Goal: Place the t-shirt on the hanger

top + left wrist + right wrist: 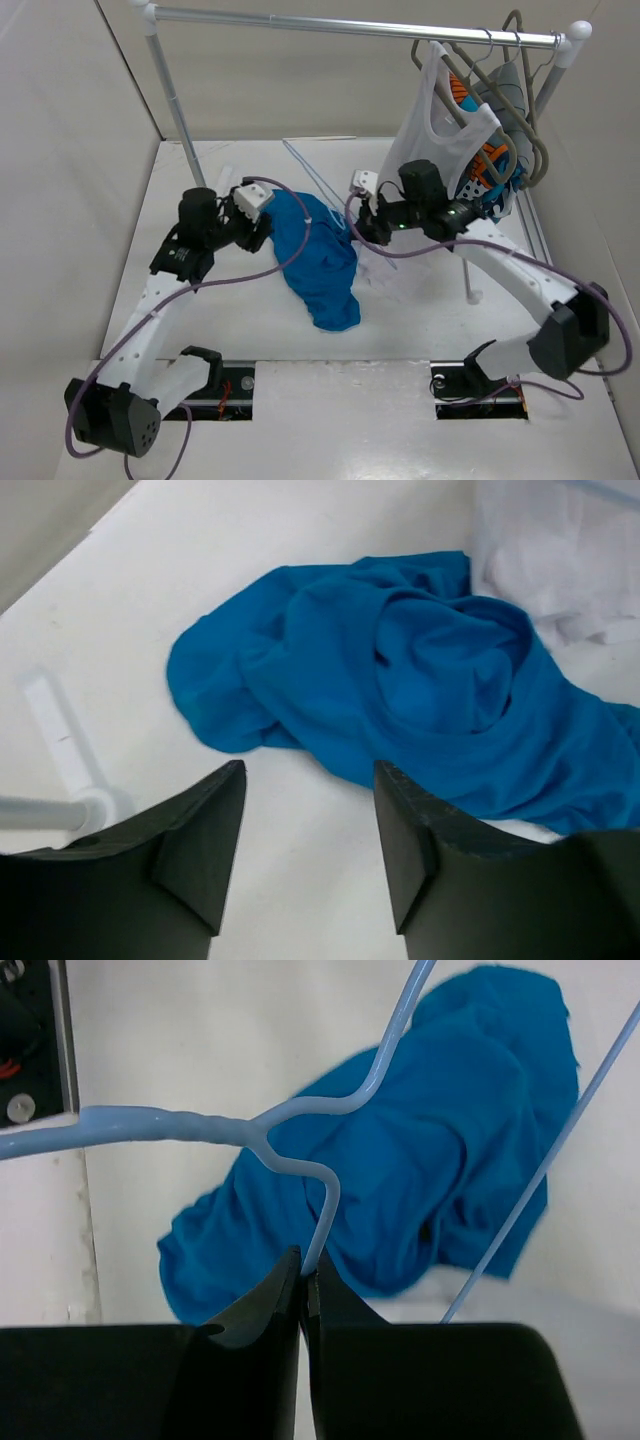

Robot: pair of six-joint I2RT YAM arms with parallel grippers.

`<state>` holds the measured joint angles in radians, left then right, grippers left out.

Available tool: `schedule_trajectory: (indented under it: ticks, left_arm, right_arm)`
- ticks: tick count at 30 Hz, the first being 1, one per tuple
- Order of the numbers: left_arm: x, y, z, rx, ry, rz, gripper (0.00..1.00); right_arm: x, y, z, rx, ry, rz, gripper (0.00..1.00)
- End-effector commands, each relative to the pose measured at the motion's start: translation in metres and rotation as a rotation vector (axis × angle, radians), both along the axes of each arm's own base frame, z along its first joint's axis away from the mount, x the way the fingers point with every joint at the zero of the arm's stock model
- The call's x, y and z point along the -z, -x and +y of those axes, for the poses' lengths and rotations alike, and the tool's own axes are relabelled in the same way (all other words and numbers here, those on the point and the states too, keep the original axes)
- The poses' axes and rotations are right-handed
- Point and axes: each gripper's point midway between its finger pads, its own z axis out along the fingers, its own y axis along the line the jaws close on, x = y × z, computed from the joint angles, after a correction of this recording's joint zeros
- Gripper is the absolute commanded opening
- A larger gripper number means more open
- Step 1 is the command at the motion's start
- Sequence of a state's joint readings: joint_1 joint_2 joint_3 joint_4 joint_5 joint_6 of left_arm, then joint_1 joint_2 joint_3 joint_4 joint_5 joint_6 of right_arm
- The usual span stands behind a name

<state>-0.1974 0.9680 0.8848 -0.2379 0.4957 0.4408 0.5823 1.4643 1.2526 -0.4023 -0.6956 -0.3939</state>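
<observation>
- The t-shirt (318, 260) is seen crumpled in a heap on the desk (250, 330), about midway between the two arms. No part of it is threaded on the hanger (160, 1123).
- Its long axis runs from the far end, close to both grippers, back toward the near edge of the desk, slanting slightly to the right.
- The hanger is held well above the far part of the heap, with its wires reaching away toward the far left. Whether a wire touches the cloth cannot be told.
- The right gripper (307, 1260) is closed on the hanger, the thin wire below the twisted neck being pinched between its fingertips. The t-shirt lies ahead of it and below the wire.
- The left gripper (309, 770) is parted, with only bare desk between its fingers. The t-shirt lies just ahead of it and slightly to its right, not touched.
- The left arm is judged the free one and near enough to take the cloth. A hem or neck opening must be found first, and none is clearly exposed.
</observation>
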Motion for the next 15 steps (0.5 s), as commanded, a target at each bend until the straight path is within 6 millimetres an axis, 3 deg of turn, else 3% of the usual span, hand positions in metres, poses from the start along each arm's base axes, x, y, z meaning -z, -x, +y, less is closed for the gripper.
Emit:
schedule_trajectory:
  ticks: [1,2,4,7,9,10,11,13,14,15]
  left_arm:
    - [-0.016,0.001,-0.035,0.056,-0.037,-0.063,0.51]
    - [-0.007,0.002,-0.045,0.066,-0.064,-0.047,0.54]
    - [0.009,-0.005,-0.067,0.068,-0.084,-0.02,0.59]
    - [0.032,-0.028,-0.081,0.011,-0.047,0.04,0.59]
    - [0.026,-0.046,-0.092,-0.039,-0.029,0.035,0.58]
    - [0.04,-0.057,-0.097,-0.07,-0.027,0.082,0.56]
    - [0.028,-0.071,-0.1,-0.104,-0.011,0.065,0.55]
    - [0.027,-0.087,-0.105,-0.131,-0.014,0.068,0.54]
    - [0.042,-0.094,-0.106,-0.144,-0.042,0.097,0.53]
    - [0.036,-0.1,-0.112,-0.137,-0.049,0.078,0.53]
  right_arm:
    - [0.013,0.023,-0.044,0.034,0.1,0.009,0.0]
    - [0.01,0.029,-0.055,0.053,0.108,0.011,0.0]
    - [0.024,0.038,-0.068,0.078,0.141,0.039,0.0]
    - [0.037,0.051,-0.085,0.119,0.145,0.075,0.0]
    - [0.036,0.054,-0.094,0.144,0.136,0.062,0.0]
    - [0.04,0.056,-0.098,0.158,0.137,0.076,0.0]
    - [0.036,0.055,-0.101,0.168,0.129,0.063,0.0]
    - [0.039,0.059,-0.108,0.188,0.134,0.061,0.0]
    - [0.039,0.056,-0.112,0.204,0.133,0.062,0.0]
    - [0.035,0.055,-0.115,0.208,0.129,0.042,0.0]
